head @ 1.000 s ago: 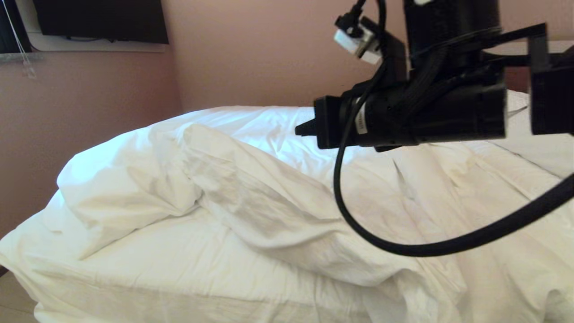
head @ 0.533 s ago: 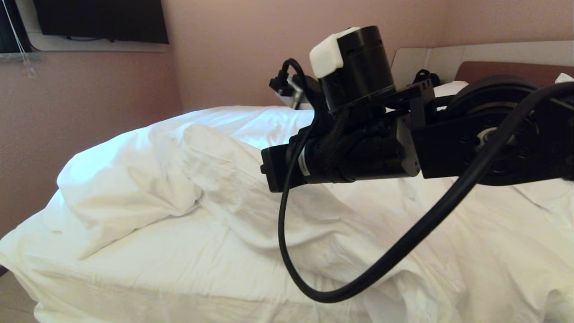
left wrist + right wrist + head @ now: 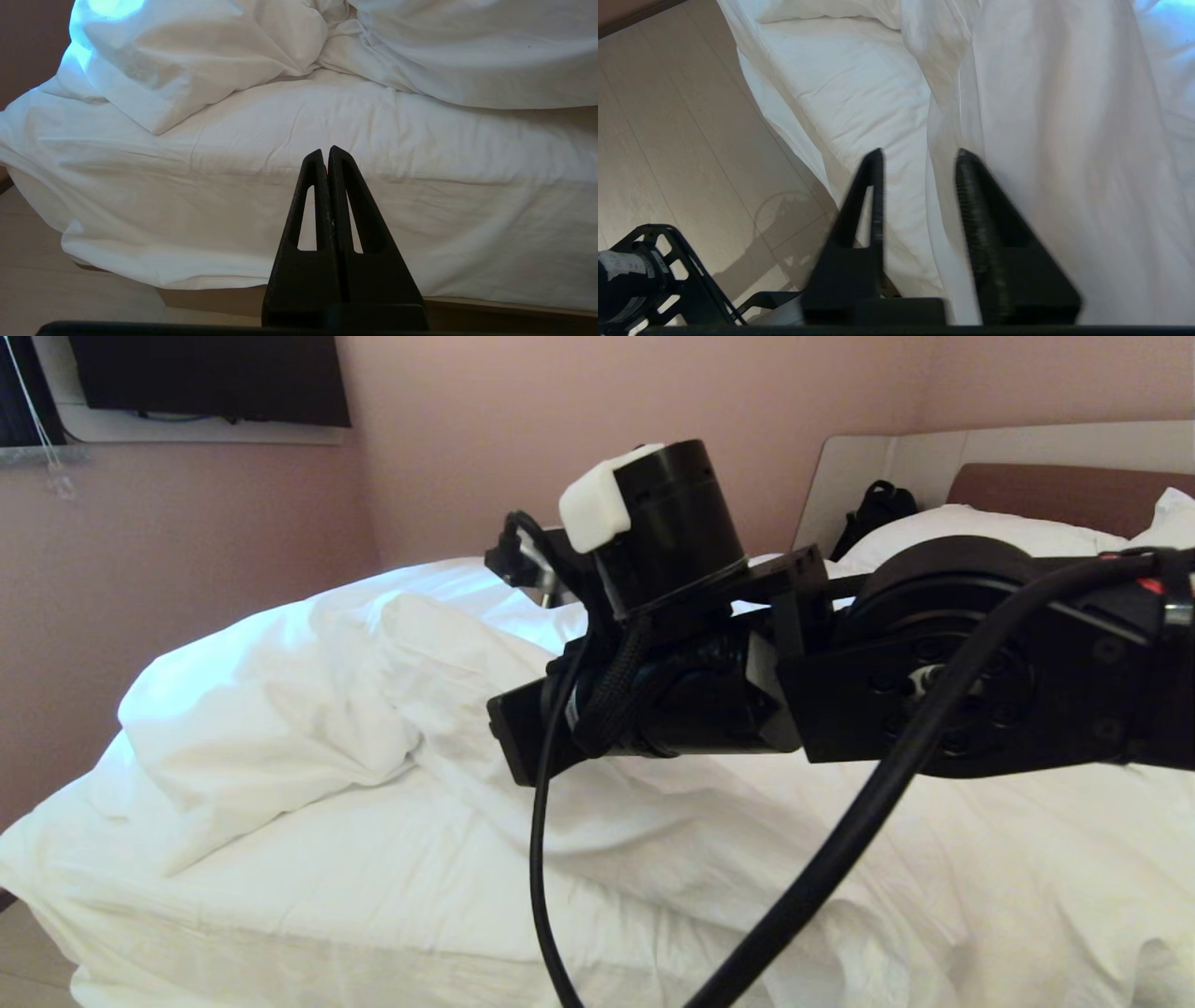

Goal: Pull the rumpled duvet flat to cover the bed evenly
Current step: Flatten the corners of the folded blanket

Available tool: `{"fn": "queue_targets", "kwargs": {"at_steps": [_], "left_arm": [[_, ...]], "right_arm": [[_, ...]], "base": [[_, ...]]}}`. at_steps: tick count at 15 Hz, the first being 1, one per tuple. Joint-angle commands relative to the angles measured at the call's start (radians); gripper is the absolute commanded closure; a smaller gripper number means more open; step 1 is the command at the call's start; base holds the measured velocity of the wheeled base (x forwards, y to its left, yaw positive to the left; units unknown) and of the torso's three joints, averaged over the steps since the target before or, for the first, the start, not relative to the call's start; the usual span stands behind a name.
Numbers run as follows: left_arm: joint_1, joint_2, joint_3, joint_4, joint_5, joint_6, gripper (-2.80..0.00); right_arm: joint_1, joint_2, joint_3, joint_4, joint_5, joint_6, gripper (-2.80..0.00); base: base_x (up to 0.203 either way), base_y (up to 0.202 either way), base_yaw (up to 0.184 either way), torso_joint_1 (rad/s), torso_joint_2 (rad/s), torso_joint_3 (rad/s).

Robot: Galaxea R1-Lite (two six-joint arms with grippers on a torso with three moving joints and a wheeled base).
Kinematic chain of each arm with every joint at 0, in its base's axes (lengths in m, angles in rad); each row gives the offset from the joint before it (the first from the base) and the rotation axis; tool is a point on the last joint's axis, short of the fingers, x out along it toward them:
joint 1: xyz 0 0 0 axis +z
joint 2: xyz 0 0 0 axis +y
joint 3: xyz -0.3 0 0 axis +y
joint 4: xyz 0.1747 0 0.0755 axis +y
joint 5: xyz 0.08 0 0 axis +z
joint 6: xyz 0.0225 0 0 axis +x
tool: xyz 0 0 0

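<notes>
- Head view: you've got the right arm stretched across the frame above the duvet, which lies bunched in a thick ridge on the bed, mattress sheet bare on the near side.
- Right wrist view: right hand has its fingers apart w/ nothing between them, hanging over the duvet's draped edge near the bed's side; floor beside it.
- Left wrist view: left hand is closed, fingers pressed together, empty, facing the bed's side, clear of the sheet.
- Pillows sit by the headboard, far right.
</notes>
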Motion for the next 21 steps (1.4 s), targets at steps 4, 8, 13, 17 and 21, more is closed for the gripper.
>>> {"fn": "queue_targets", "kwargs": {"at_steps": [4, 8, 13, 17, 21], "left_arm": [[0.0, 0.0, 0.0, 0.0, 0.0, 0.0, 0.0], [0.0, 0.0, 0.0, 0.0, 0.0, 0.0, 0.0], [0.0, 0.0, 0.0, 0.0, 0.0, 0.0, 0.0], [0.0, 0.0, 0.0, 0.0, 0.0, 0.0, 0.0], [0.0, 0.0, 0.0, 0.0, 0.0, 0.0, 0.0]], "right_arm": [[0.001, 0.033, -0.004, -0.076, -0.024, -0.047, -2.8], [-0.004, 0.036, -0.002, -0.114, -0.074, -0.093, -2.8], [-0.063, 0.074, 0.004, -0.119, -0.126, -0.129, -2.8], [-0.105, 0.137, 0.001, -0.198, -0.13, -0.141, -2.8], [-0.112, 0.193, -0.001, -0.218, -0.129, -0.143, -2.8]], "base": [[0.0, 0.0, 0.0, 0.0, 0.0, 0.0], [0.0, 0.0, 0.0, 0.0, 0.0, 0.0], [0.0, 0.0, 0.0, 0.0, 0.0, 0.0], [0.0, 0.0, 0.0, 0.0, 0.0, 0.0], [0.0, 0.0, 0.0, 0.0, 0.0, 0.0]]}}
